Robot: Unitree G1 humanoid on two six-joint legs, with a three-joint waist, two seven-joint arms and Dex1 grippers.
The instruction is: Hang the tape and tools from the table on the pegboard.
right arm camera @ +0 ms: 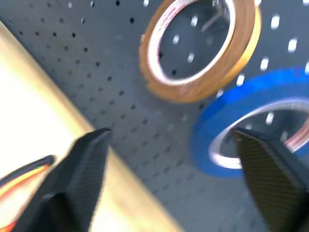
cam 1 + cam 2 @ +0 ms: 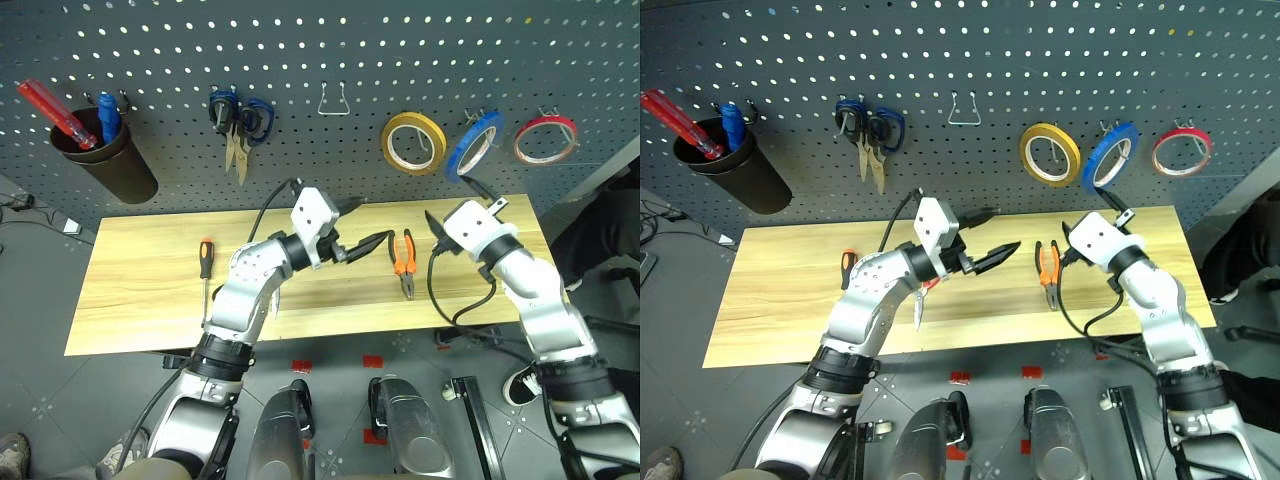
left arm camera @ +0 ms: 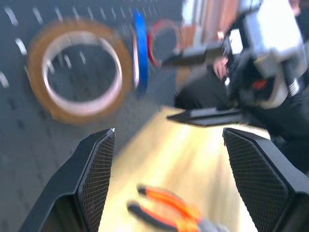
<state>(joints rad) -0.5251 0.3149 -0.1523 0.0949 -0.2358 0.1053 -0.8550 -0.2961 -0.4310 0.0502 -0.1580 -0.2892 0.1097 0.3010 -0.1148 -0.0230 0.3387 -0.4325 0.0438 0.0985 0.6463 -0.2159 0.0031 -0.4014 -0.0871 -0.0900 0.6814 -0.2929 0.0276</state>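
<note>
The thin flat ring of blue tape [image 2: 474, 143] hung on a metal hook of the dark grey perforated pegboard [image 2: 330, 60], between a yellow tape roll [image 2: 413, 142] and a thin red tape roll [image 2: 545, 140]. The right gripper [image 1: 169, 159] stood just below and in front of that blue ring with its black fingers [image 1: 79, 179] spread wide and nothing between them (the ring hung free of both fingers in the right wrist view).

The left gripper [image 2: 372, 240] reached level across the light wood-grain table [image 2: 130, 290], its jaws also wide apart and empty. The orange-and-black-handled pliers [image 2: 404, 264] lay flat on the table just beyond the left fingertips, between the two grippers. The slim screwdriver with the orange-and-black handle [image 2: 205, 272] lay on the table just to the left of that arm. The red-handled scissors [image 2: 921, 302] lay under the left forearm, mostly hidden.

On the pegboard also hung dark blue-handled scissors [image 2: 238, 125] and a dark cup [image 2: 110, 155] holding red and blue-handled tools [image 2: 55, 112].
</note>
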